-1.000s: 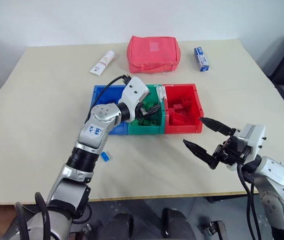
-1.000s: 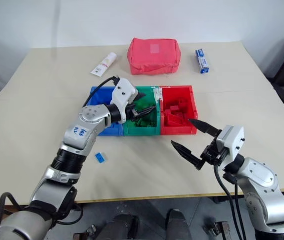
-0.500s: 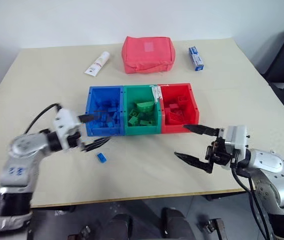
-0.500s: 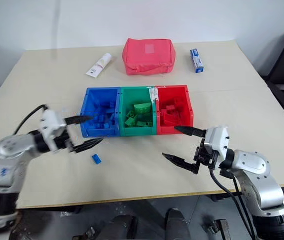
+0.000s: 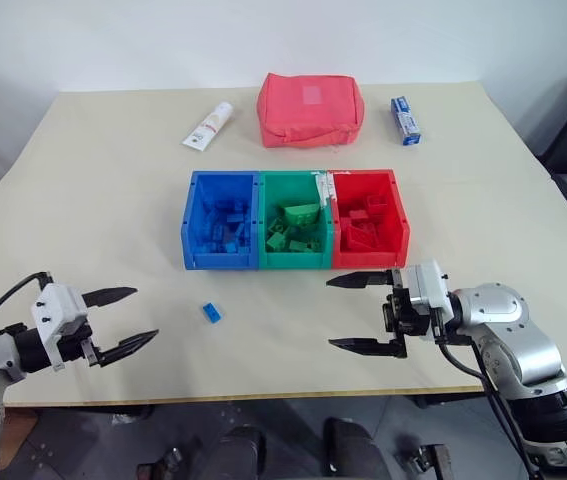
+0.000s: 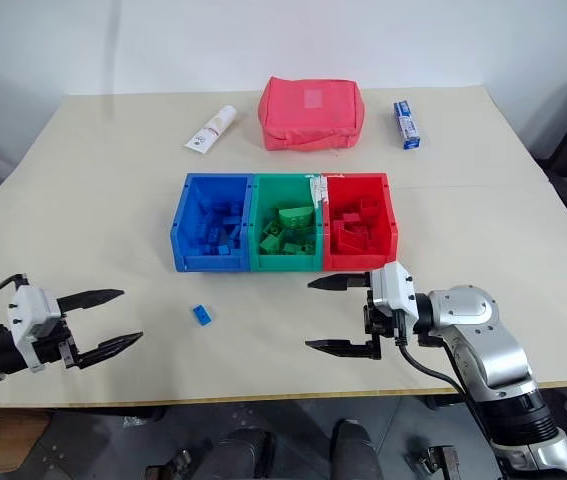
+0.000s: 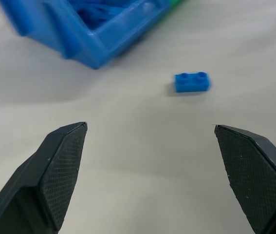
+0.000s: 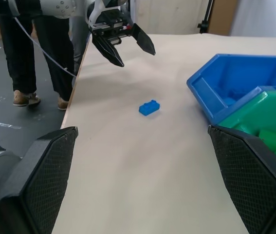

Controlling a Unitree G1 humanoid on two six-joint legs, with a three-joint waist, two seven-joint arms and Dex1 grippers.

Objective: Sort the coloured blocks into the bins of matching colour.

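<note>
Three bins stand in a row mid-table: blue, green and red, each holding blocks of its own colour. A wider green block lies in the green bin. One small blue block lies alone on the table in front of the blue bin. My left gripper is open and empty at the near left, pointing toward that block. On the other side my right gripper is open and empty too. It sits in front of the red bin and points left at the same block.
A red zip pouch, a white tube and a blue-and-white carton lie at the far side of the table. A person's legs stand by the table's near left corner.
My left gripper has pulled out of the green bin, swung back to the near left and opened wide. The right gripper has turned to point left.
</note>
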